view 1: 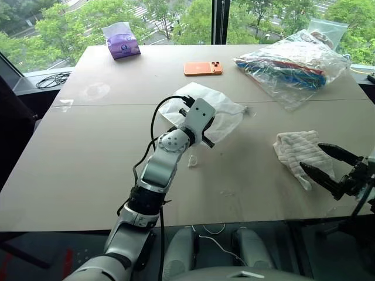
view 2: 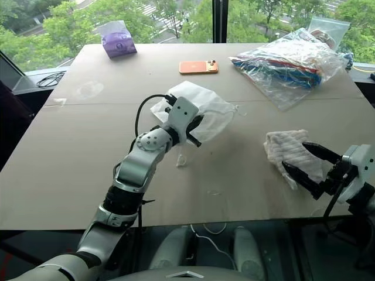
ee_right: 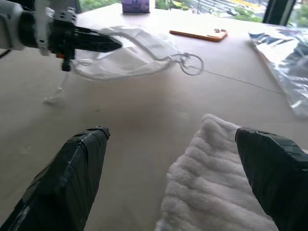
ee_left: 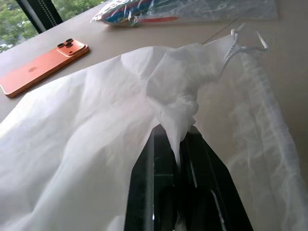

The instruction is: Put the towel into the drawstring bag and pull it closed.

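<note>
The towel (view 1: 297,153) lay on the desk (view 1: 76,164) at the robot's right, with the right gripper (view 1: 330,164) just at its near edge, its fingers spread wide and one to each side of the cloth. The drawstring bag (view 1: 214,111) was near the desk's middle, well apart from the towel, and the left gripper (ee_left: 177,144) had its fingers pressed together, pinching a fold of the bag's thin fabric. Behind the bag lay an orange phone (view 1: 203,68).
</note>
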Available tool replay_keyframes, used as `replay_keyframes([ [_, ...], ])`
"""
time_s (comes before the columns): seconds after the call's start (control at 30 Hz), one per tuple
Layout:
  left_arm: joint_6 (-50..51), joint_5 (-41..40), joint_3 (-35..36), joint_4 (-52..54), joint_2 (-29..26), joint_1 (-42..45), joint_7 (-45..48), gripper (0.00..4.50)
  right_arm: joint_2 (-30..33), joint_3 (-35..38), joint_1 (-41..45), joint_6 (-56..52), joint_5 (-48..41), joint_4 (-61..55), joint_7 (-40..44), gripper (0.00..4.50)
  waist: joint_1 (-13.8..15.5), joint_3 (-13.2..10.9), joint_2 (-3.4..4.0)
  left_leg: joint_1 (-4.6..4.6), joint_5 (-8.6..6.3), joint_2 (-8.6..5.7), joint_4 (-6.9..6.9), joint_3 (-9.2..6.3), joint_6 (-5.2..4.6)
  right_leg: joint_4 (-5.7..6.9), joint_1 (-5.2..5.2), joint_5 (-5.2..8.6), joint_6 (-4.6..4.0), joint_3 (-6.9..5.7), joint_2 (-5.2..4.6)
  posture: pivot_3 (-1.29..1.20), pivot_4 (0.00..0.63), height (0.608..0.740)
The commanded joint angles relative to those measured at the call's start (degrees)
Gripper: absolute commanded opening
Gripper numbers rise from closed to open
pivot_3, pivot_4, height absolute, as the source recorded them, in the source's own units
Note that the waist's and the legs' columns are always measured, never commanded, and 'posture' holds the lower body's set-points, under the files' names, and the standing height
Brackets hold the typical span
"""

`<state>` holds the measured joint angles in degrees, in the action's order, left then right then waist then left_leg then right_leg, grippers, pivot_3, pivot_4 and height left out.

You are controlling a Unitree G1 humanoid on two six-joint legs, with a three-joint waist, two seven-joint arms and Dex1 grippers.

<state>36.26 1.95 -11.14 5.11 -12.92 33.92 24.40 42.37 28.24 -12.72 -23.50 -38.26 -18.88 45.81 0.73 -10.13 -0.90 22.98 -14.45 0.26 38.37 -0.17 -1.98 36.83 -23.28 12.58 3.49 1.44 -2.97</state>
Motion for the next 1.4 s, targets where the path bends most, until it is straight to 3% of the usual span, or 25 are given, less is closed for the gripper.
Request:
replay_keyframes([
  [0.03, 2.7, -4.0, 4.2, 0.6, -2.4, 3.5, 3.5, 0.12, 4.8, 2.6, 1.1, -5.6, 3.2, 3.0, -3.9, 4.50, 0.1, 0.0, 0.00, 0.00, 0.00, 0.00, 0.00, -0.01, 0.00, 0.00, 0.00, 0.00, 0.00, -0.02, 0.00, 0.00, 0.150, 0.740],
  [0.17, 2.8, -5.5, 5.7, -1.2, -4.8, 5.9, 5.3, 0.12, 8.0, -0.5, 5.3, -13.2, 5.1, 7.6, -7.4, 4.50, 0.0, 0.0, -0.01, 0.03, 0.00, -0.05, -0.03, -0.05, 0.00, 0.00, -0.02, 0.01, 0.00, -0.07, 0.04, 0.00, 0.150, 0.740],
  [0.47, 2.8, -5.8, 5.7, -1.7, -6.1, 6.4, 5.9, 0.12, -2.1, -5.2, 18.7, -34.4, -6.5, 11.9, -12.0, 4.50, -0.4, 0.0, -0.03, 0.05, 0.00, 0.01, -0.03, -0.09, 0.00, 0.01, -0.03, 0.00, 0.00, -0.06, 0.07, 0.00, 0.150, 0.740],
  [0.77, 3.1, -6.6, 5.5, -2.1, -7.3, 6.8, 5.9, 0.12, -2.3, -22.4, 21.1, -30.6, 4.3, 11.7, -9.3, 4.50, -2.2, 0.4, -0.64, -0.12, 0.00, 0.06, -0.03, 0.02, 0.00, 0.04, 0.01, -0.01, 0.00, 0.03, 0.19, 0.00, 0.150, 0.740],
  [0.8, 3.1, -6.6, 5.5, -2.1, -7.4, 6.8, 5.9, 0.00, -2.0, -23.8, 21.0, -29.8, 5.5, 11.4, -8.8, 3.91, -2.3, 0.4, -0.71, -0.14, 0.00, 0.09, -0.03, 0.01, 0.00, 0.04, 0.01, -0.01, 0.00, 0.02, 0.23, 0.00, 0.150, 0.740],
  [0.83, 3.1, -6.5, 5.3, -2.2, -7.5, 6.9, 5.9, 0.00, -1.3, -26.0, 20.9, -28.7, 7.6, 11.6, -8.4, 3.72, -2.5, 0.4, -0.75, -0.15, 0.00, 0.10, -0.03, 0.00, 0.00, 0.06, 0.01, -0.01, -0.01, 0.01, 0.24, 0.00, 0.150, 0.740],
  [0.93, 3.1, -6.6, 5.2, -2.1, -7.8, 7.0, 5.9, 0.00, 0.9, -30.6, 20.9, -26.0, 13.1, 12.5, -7.5, 2.38, -2.8, 0.6, -0.96, -0.20, 0.00, 0.12, -0.04, 0.00, 0.00, 0.10, 0.02, -0.01, -0.01, 0.02, 0.24, 0.00, 0.150, 0.740],
  [1.07, 5.4, -7.8, 5.9, -1.5, -7.3, 7.4, 5.7, 0.00, 0.0, -28.8, 21.6, -27.0, 13.1, 13.7, -7.5, 0.47, -2.7, 0.9, -1.36, -0.21, 0.00, 0.21, -0.04, -0.06, 0.01, 0.10, 0.07, -0.02, -0.02, -0.02, 0.23, 0.00, 0.150, 0.740],
  [1.13, 6.7, -8.8, 6.3, -1.0, -6.8, 7.5, 5.8, 0.00, -0.4, -27.6, 22.0, -27.2, 12.8, 14.2, -7.5, 0.09, -2.7, 0.9, -1.41, -0.26, 0.00, 0.21, -0.02, -0.06, 0.01, 0.08, 0.15, -0.02, -0.02, -0.01, 0.19, 0.00, 0.150, 0.740],
  [1.23, 7.8, -9.6, 6.2, -0.4, -6.6, 7.7, 5.8, 0.00, -1.8, -24.4, 23.5, -27.6, 10.8, 14.3, -7.2, 0.08, -2.7, 0.9, -1.43, -0.28, 0.00, 0.20, 0.02, -0.05, 0.01, 0.05, 0.20, -0.02, -0.02, -0.01, 0.16, 0.00, 0.150, 0.740],
  [1.4, 8.1, -10.5, 6.0, -1.2, -6.7, 7.6, 6.4, 0.00, -1.8, -17.1, 31.3, -34.3, -1.1, 7.4, -2.3, 0.08, -2.9, 0.7, -1.04, -0.28, 0.00, 0.20, -0.01, -0.05, 0.01, 0.08, 0.15, -0.04, -0.04, 0.01, 0.17, 0.00, 0.150, 0.740],
])
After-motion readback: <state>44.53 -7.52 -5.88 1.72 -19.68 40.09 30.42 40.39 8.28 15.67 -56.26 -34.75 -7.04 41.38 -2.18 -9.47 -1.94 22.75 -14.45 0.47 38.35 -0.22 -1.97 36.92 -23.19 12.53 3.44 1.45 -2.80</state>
